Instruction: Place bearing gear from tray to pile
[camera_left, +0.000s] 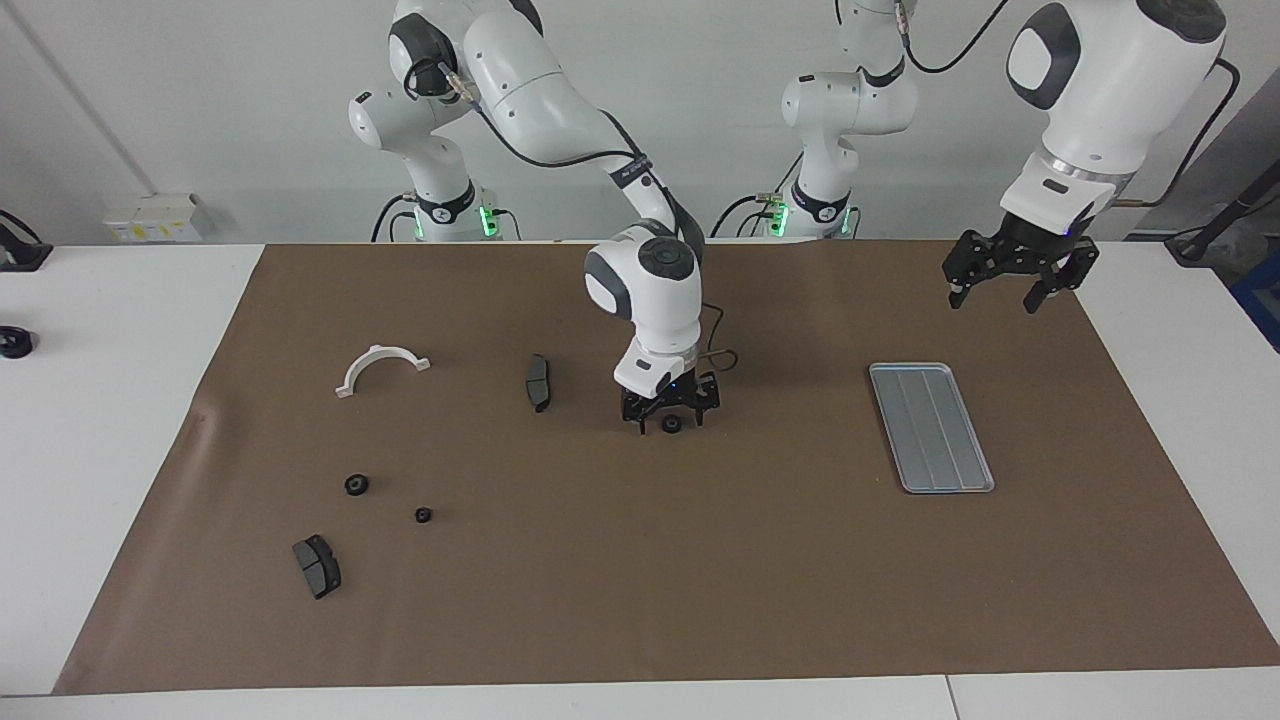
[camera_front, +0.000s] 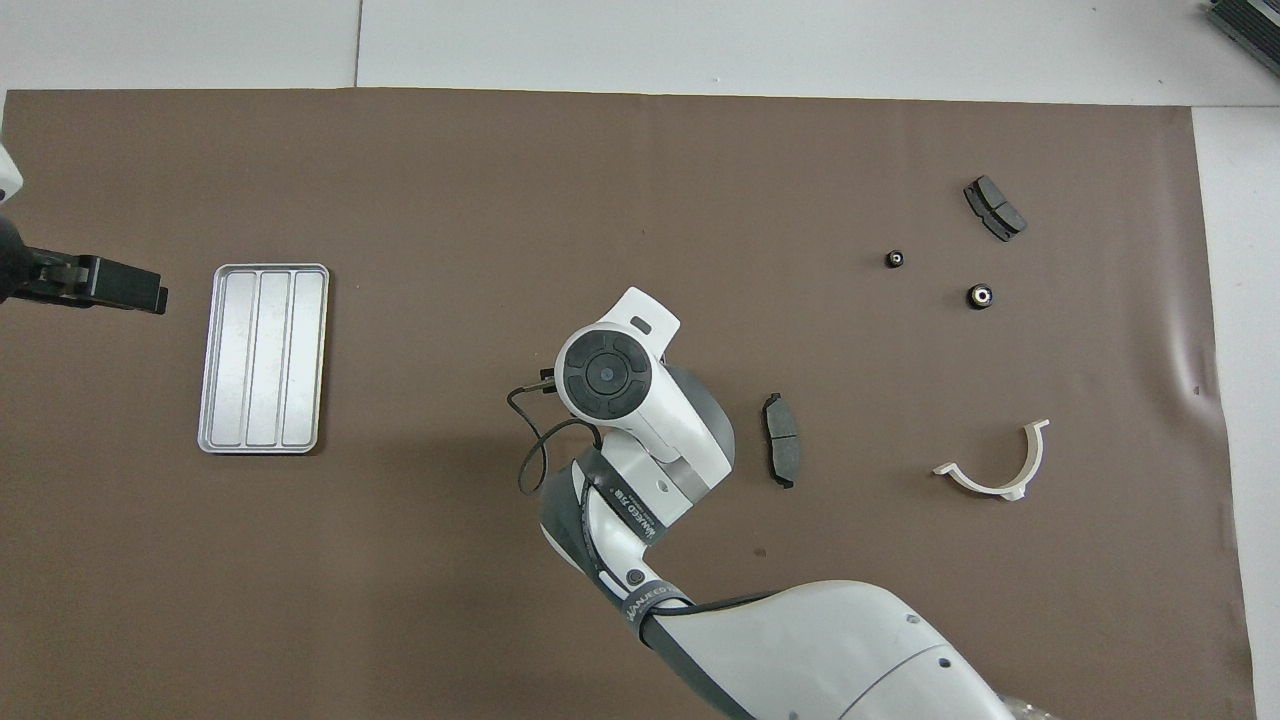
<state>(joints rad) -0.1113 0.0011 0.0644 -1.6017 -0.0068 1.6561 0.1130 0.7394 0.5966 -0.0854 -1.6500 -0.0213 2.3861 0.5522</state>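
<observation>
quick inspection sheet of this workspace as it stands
surface: brown mat over a white table; dark objects at its edge
job's things: tray empty, toward the left arm's end; bearing gear on the mat mid-table; pile spread toward the right arm's end: white bracket, brake pads, two small gears
clutter: dark objects on the white table, off the mat
grippers: right claw low around the bearing gear, fingers either side, not clamped; left claw open, raised over the mat's edge
cables: black loop at the right wrist
surroundings: white wall, wall box
</observation>
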